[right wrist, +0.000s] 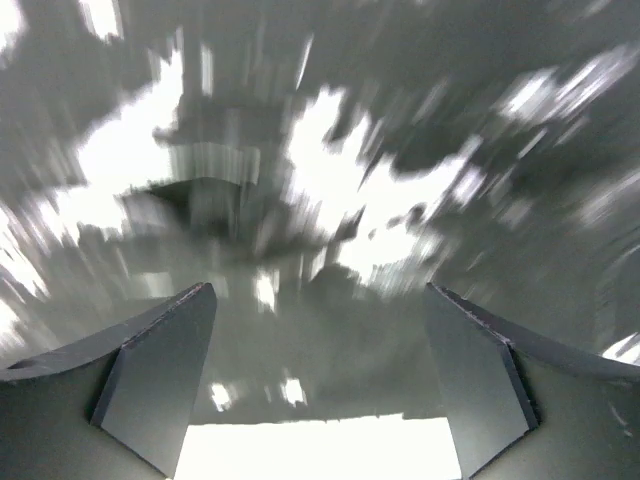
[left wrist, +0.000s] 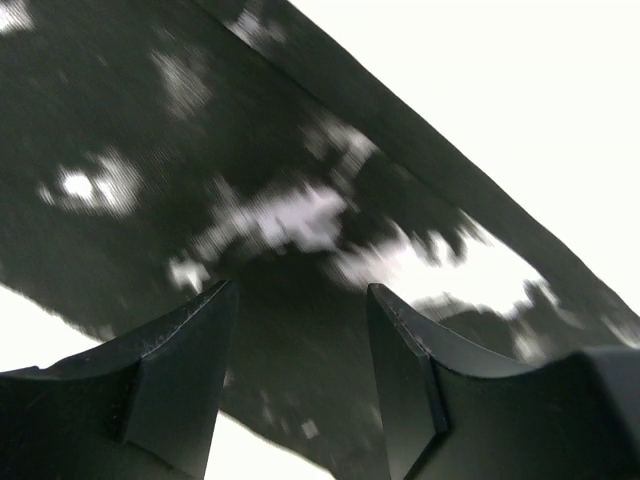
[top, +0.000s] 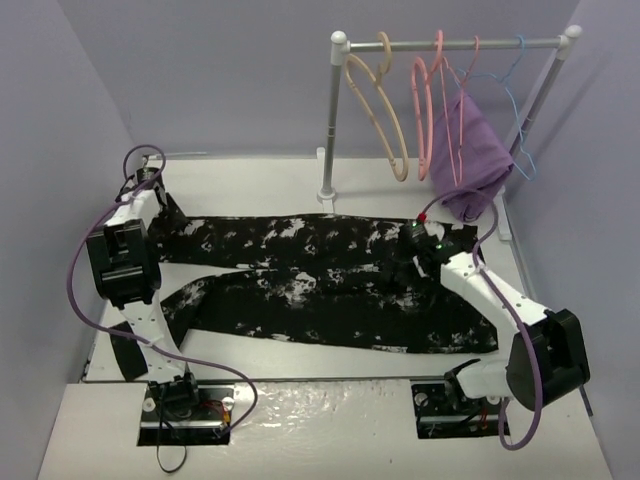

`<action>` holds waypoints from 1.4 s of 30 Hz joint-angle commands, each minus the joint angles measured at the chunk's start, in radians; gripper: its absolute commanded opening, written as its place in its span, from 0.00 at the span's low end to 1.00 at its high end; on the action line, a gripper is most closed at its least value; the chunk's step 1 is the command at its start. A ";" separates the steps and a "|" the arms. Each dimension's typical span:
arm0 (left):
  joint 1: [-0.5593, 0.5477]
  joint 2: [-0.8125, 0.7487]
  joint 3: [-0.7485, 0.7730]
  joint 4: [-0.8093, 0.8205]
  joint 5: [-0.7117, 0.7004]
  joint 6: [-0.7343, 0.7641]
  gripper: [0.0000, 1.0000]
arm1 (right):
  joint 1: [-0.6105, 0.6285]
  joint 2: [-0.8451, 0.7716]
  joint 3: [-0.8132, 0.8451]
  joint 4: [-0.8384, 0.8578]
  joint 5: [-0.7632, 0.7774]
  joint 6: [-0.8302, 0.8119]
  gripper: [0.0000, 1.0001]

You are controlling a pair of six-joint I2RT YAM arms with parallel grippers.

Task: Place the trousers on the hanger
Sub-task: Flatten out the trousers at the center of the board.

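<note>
The black trousers (top: 320, 285) with white blotches lie flat across the table, legs pointing left, waist at the right. The beige hanger (top: 378, 110) hangs by its hook on the rail at the back. My left gripper (top: 163, 207) is open over the end of the far leg, with the fabric (left wrist: 270, 220) below its fingers. My right gripper (top: 402, 265) is open just above the trousers near the waist, with the blotched fabric (right wrist: 330, 200) filling its view between the spread fingers.
A white clothes rail (top: 450, 44) stands at the back right. It carries a thick pink hanger (top: 428, 100), a thin pink hanger with a purple cloth (top: 476, 160), and a thin blue hanger (top: 520, 110). The table edge runs near the arm bases.
</note>
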 commanded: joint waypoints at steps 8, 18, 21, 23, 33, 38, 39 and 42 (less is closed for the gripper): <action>-0.073 -0.177 -0.115 0.090 0.072 -0.022 0.51 | -0.382 0.126 0.156 0.044 0.018 -0.141 0.63; -0.127 -0.114 -0.119 0.114 0.066 -0.007 0.51 | -0.477 0.342 0.218 0.247 0.002 -0.151 0.49; -0.135 -0.085 -0.117 0.114 0.061 -0.014 0.51 | -0.492 0.430 0.225 0.294 0.009 -0.143 0.50; -0.137 -0.072 -0.122 0.114 0.060 -0.022 0.51 | -0.510 0.479 0.232 0.319 -0.004 -0.133 0.50; -0.157 0.059 -0.051 0.106 0.053 -0.031 0.51 | -0.590 0.662 0.367 0.397 0.024 -0.179 0.55; -0.184 0.091 0.017 0.107 0.082 -0.051 0.51 | -0.614 0.712 0.471 0.401 0.030 -0.224 0.55; -0.192 0.088 0.032 0.104 0.085 -0.052 0.51 | -0.618 0.712 0.488 0.401 0.030 -0.231 0.55; -0.208 0.053 0.064 0.087 0.083 -0.048 0.51 | -0.622 0.687 0.510 0.393 0.006 -0.248 0.56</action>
